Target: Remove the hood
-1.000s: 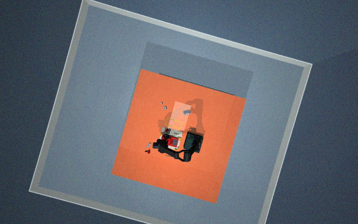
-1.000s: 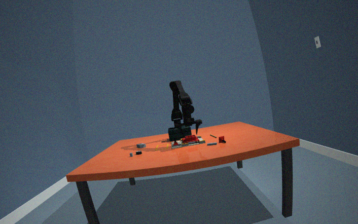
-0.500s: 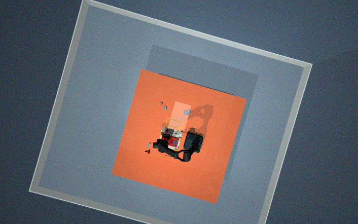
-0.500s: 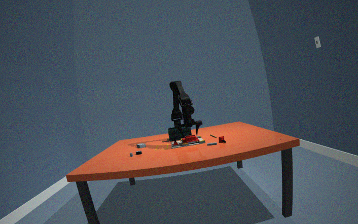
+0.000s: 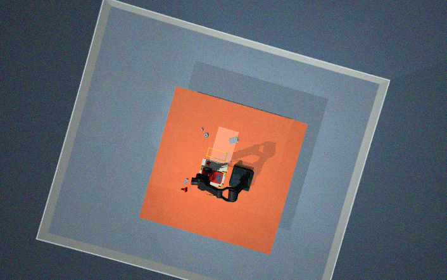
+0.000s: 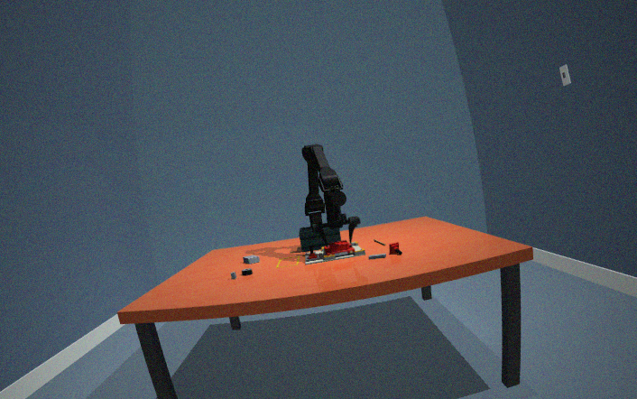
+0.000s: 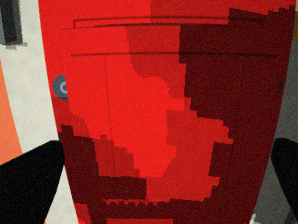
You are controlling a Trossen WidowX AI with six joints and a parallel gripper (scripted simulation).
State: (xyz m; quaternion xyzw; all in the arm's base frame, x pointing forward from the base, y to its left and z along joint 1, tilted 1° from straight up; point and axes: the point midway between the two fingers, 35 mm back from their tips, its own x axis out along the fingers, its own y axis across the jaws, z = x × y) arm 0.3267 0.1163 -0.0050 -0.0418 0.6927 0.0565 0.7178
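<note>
One toy car [image 6: 334, 249], one red hood [image 7: 160, 123], two spread fingers

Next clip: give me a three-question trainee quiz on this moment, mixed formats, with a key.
1. True or false: the gripper is shut on the red hood.
2. Multiple choice: where is the hood? A) inside the yellow-outlined marked area; B) on the toy car; C) on the floor.
3. Fill in: in the wrist view, the dark fingers stand on either ___ of the hood.

Key: 1. False; the gripper is open and holds nothing. 2. B. 3. side.
</note>
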